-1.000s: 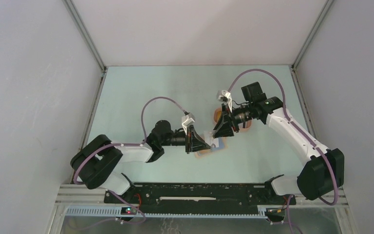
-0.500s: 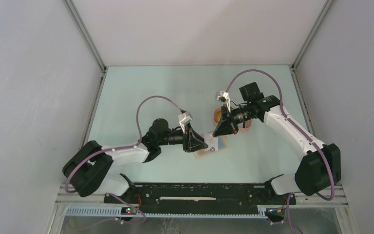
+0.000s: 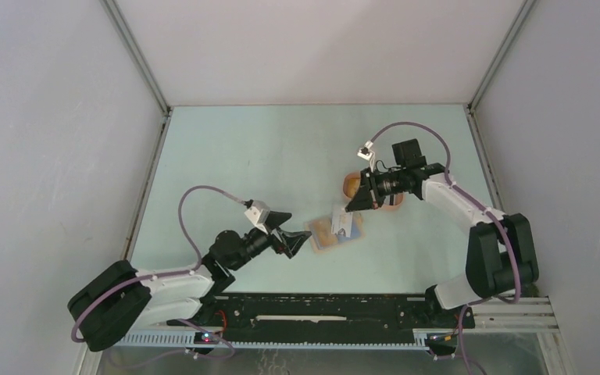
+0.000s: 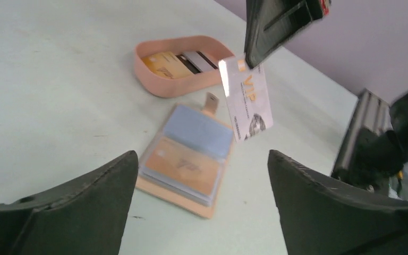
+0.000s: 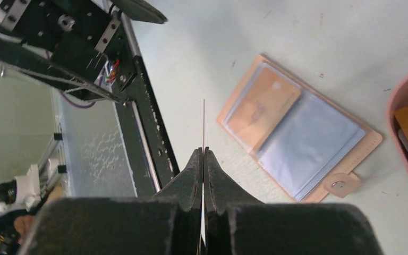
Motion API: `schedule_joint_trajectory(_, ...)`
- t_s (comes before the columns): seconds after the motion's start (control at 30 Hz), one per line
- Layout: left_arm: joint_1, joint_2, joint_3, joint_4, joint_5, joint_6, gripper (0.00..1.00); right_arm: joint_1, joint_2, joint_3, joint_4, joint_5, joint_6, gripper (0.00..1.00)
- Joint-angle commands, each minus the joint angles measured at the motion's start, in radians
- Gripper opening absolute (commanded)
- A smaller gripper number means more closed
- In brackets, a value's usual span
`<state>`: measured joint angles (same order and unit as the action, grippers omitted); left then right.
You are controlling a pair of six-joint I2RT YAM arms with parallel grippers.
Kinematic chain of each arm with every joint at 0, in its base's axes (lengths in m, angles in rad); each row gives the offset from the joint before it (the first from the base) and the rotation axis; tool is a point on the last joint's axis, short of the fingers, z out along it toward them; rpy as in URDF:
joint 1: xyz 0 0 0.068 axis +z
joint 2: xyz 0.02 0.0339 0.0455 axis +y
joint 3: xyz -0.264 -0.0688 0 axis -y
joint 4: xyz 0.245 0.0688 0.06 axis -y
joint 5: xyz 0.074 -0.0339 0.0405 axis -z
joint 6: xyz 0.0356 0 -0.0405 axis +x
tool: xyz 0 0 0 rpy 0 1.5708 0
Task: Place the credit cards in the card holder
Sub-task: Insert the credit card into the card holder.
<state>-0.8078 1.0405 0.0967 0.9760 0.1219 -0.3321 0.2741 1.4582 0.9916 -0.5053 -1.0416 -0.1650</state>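
The left end effector [image 3: 293, 243] has let go and backed away toward the near edge of the pale green desk [image 3: 242, 156]. A second ago it sat clenched right over the open wallet; now its fingers stand wide apart and grasp nothing. Over the same second the right end effector [image 5: 203, 154] went from parted to clenched, and it now pinches a white plastic credit card with orange "VIP" lettering [image 4: 247, 103] by its top edge. The card hangs upright in the air just above the far side of the tan leather-look bifold card holder [image 5: 297, 143], not touching it. This reads as a handover, with the right arm now in sole charge of the card.

The card holder lies open and flat a little right of the middle of the desk, its snap tab pointing toward the peach oval shallow tray [image 4: 164, 85] just beyond it. One inner pocket already shows an orange-yellow card; the other half looks bluish, and I cannot tell whether a card is in it. An orange-yellow card [image 4: 162, 62] and a grey card [image 4: 199, 59] wait in the tray.

With nothing pinning the wallet, sliding the card into a slot may push the wallet along the desk.
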Motion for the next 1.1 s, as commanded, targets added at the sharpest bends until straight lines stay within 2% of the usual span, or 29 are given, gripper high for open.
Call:
schedule_joint_trajectory(0.0, -0.016, 0.087, -0.042, 0.281, -0.226, -0.002, 1.0, 0.0, 0.091, -0.002, 0.146, 0.078, 0.142, 0.0)
schedule_joint_trajectory(0.13, -0.015, 0.258, -0.035, 0.427, -0.23, -0.08, 1.0, -0.005, 0.155, 0.01, 0.165, 0.153, 0.174, 0.0)
schedule_joint_trajectory(0.3, -0.057, 0.403, -0.005, 0.434, -0.311, -0.134, 0.88, -0.008, 0.222, 0.033, 0.162, 0.184, 0.198, 0.0)
schedule_joint_trajectory(0.53, -0.104, 0.467, -0.003, 0.432, -0.442, -0.146, 0.8, -0.023, 0.28, 0.053, 0.151, 0.186, 0.203, 0.0)
schedule_joint_trajectory(0.73, -0.125, 0.513, 0.022, 0.431, -0.47, -0.147, 0.66, -0.062, 0.263, 0.054, 0.148, 0.141, 0.201, 0.0)
schedule_joint_trajectory(1.07, -0.131, 0.536, 0.04, 0.417, -0.463, -0.158, 0.54, -0.057, 0.287, 0.053, 0.149, 0.102, 0.203, 0.0)
